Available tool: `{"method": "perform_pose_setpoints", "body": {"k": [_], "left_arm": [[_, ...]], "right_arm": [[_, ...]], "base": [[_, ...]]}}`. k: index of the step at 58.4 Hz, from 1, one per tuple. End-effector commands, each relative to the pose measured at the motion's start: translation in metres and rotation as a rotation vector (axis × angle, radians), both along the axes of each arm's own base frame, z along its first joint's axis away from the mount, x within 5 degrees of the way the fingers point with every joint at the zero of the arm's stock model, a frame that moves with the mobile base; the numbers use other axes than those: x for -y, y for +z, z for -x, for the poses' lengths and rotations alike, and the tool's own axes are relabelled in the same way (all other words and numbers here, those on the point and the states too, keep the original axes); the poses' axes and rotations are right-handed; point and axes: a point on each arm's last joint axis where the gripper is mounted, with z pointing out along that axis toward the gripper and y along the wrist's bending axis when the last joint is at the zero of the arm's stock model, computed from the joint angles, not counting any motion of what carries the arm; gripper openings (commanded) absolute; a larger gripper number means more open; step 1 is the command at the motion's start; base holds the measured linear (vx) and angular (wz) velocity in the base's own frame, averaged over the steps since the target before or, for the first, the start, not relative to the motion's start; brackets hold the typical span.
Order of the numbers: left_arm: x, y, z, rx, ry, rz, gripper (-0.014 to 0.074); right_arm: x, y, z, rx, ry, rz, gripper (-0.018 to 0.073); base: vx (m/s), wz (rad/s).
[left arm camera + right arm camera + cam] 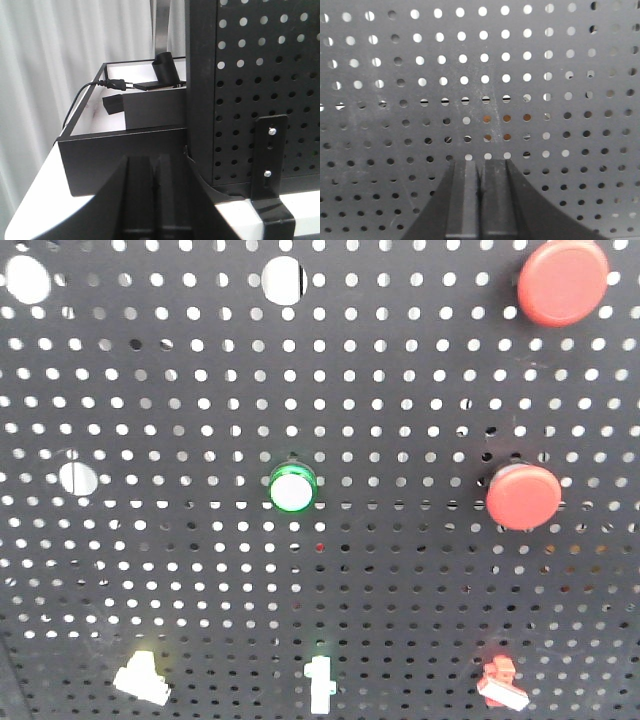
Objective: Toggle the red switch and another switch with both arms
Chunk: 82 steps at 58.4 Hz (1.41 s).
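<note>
**Black pegboard, both grippers closed and holding nothing**

Black perforated pegboard (400, 390) filled the front view, with light showing through many of its holes. Three small toggles sat along its bottom edge. The pale yellow-cream switch (140, 678) was at the left, a white toggle with a green base (320, 685) in the middle, and the red switch (502, 684) with its white bar tip at the right. The three were well apart from one another. Above the middle toggle was a white round button with a green ring (293, 488). On the right side were two big red mushroom buttons, one (523, 496) level with the green-ringed button and the other (562, 282) near the top corner.

From the left wrist camera, the left gripper (155, 195) had its fingers pressed together with nothing between them. It pointed at the side edge of the pegboard stand, near a slotted black bracket (270, 155). Behind lay an open black box (120, 150) on the white table (45, 200), a black power plug (114, 84) resting on its rim, and pale curtains (45, 60) beyond.

From the right wrist camera, the right gripper (480, 195) was likewise closed tight and empty, facing a bare stretch of pegboard. A few holes just above its fingertips glowed orange
</note>
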Motion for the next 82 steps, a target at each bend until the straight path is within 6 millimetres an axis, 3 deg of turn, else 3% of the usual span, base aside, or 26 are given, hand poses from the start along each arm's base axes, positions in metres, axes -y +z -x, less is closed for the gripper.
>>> {"method": "perform_pose_setpoints", "body": {"k": [1, 30, 44, 48, 54, 62, 70, 76, 82], "left_arm": [[-0.001, 0.002, 0.001, 0.084, 0.012, 0.019, 0.0003], [-0.001, 0.003, 0.001, 0.099, 0.014, 0.019, 0.0003], [-0.004, 0.035, 0.007, 0.407, 0.048, 0.002, 0.0003], [-0.006, 0.049, 0.013, 0.522, 0.06, 0.013, 0.0003], [-0.006, 0.073, 0.019, 0.585, 0.06, 0.022, 0.0003], [-0.004, 0.112, 0.019, 0.494, 0.04, 0.008, 0.0003], [-0.001, 0.148, -0.003, 0.331, 0.023, -0.012, 0.0003], [0.001, 0.167, -0.022, 0.262, 0.018, -0.019, 0.0003], [0.002, 0.18, -0.034, 0.244, 0.015, 0.002, 0.0003]], "right_arm": [[0.0, 0.006, 0.002, 0.087, -0.004, 0.015, -0.0006], [0.0, 0.008, 0.002, 0.109, -0.002, 0.013, -0.0006], [0.0, 0.029, 0.006, 0.219, 0.009, -0.064, -0.0006], [0.0, 0.043, 0.01, 0.202, 0.005, -0.046, -0.0006], [-0.001, 0.083, 0.023, 0.214, -0.01, 0.017, -0.0006], [-0.001, 0.141, 0.033, 0.198, -0.032, 0.084, -0.0006], [0.0, 0.186, 0.021, 0.152, -0.033, 0.084, -0.0006], [0.001, 0.204, 0.006, 0.13, -0.029, 0.076, -0.0006], [0.001, 0.207, -0.006, 0.105, -0.02, 0.049, -0.0006]], "base": [[0.0, -0.01], [0.0, 0.0], [0.0, 0.0], [0.0, 0.0], [0.0, 0.0], [0.0, 0.0], [0.0, 0.0], [0.0, 0.0], [0.0, 0.0]]}}
